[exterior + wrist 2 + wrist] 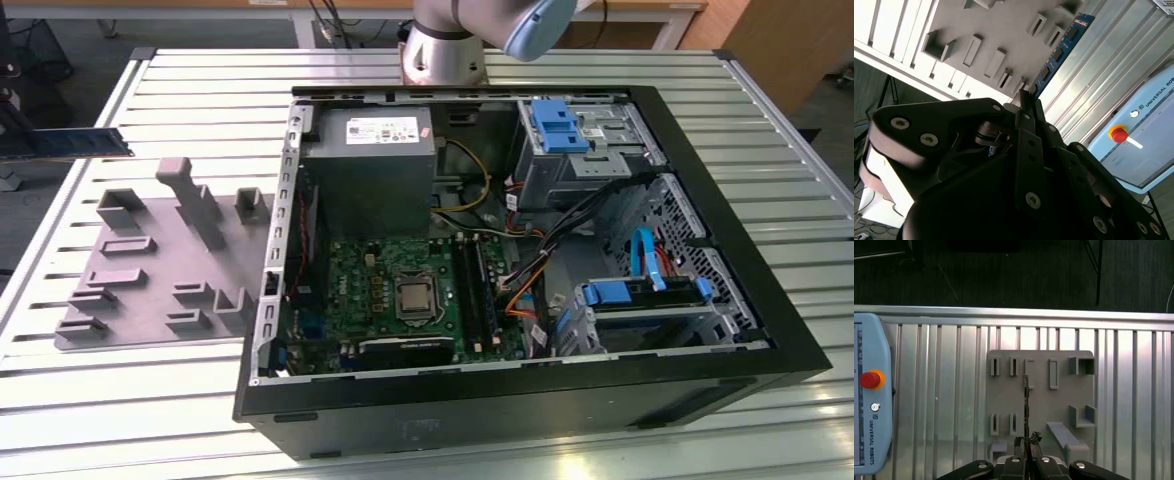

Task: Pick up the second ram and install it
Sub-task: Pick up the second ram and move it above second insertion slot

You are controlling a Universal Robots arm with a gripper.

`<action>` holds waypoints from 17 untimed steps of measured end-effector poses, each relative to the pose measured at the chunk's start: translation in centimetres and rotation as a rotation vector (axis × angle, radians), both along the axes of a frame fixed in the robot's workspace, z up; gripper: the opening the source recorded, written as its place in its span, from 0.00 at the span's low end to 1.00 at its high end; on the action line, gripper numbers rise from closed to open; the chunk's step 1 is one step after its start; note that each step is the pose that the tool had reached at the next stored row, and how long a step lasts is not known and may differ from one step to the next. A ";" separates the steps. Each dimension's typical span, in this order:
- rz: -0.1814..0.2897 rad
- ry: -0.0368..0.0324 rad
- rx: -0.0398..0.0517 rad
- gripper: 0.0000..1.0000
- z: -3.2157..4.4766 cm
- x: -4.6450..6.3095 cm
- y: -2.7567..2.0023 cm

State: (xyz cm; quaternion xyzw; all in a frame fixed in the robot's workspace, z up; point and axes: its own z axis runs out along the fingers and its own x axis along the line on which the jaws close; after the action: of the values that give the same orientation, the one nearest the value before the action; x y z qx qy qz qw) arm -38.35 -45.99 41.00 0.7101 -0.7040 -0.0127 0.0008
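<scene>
**Exterior view:** the second ram (80, 143) hangs in the air at the exterior view's left, near the grey fixture plate (147, 270) on the bench (160, 400) and well apart from the open computer case (534, 400).

**Second wrist view:** the tool (1024, 100) pinches one end of the ram (1061, 47).

**First wrist view:** the ram (1026, 400) shows edge-on over the plate (1064, 390), clamped in the tool (1026, 442). Pickup is done; installation is not.

Fingers (1018, 442) pinch the second ram (1026, 400) above grey fixture (1041, 407).

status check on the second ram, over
Fingers shut on the second ram, gripping one end. Ram over the grey fixture plate, away from the open computer case. Not yet in a motherboard slot.
</scene>
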 end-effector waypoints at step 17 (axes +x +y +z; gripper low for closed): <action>0.000 0.0000 0.0000 0.14 0.00 1.2 0.00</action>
State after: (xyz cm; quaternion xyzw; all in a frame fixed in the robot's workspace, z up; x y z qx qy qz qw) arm -37.12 -45.98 41.00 0.7101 -0.7040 -0.0127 0.0008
